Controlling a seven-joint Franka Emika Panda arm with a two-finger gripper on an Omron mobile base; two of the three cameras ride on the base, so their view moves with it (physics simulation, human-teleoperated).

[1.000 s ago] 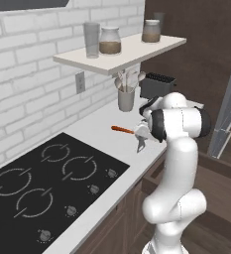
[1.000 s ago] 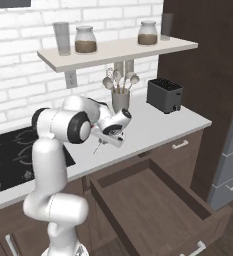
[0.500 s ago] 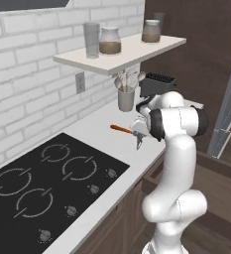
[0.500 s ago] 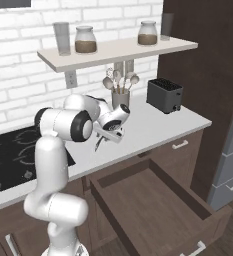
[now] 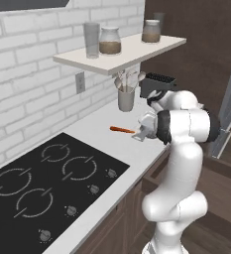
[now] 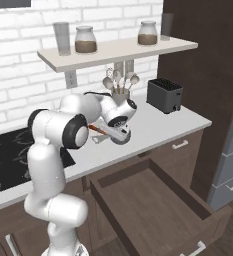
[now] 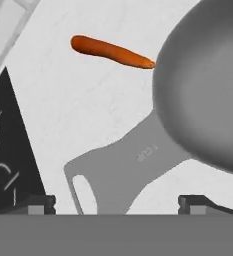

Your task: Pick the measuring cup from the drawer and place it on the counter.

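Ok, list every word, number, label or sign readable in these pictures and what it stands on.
Measuring cup: small engraved mark on its flat handle, too blurred to read.
Cooktop: ring outlines and round knobs, no text.
Jars, toaster, drawer: no labels.
Nothing can be read.

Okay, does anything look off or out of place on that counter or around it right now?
Two small things. A thin orange-red stick lies loose on the counter, close to the measuring cup, whose handle sits between the gripper fingertips. The drawer below hangs wide open. Nothing looks spilled or damaged.
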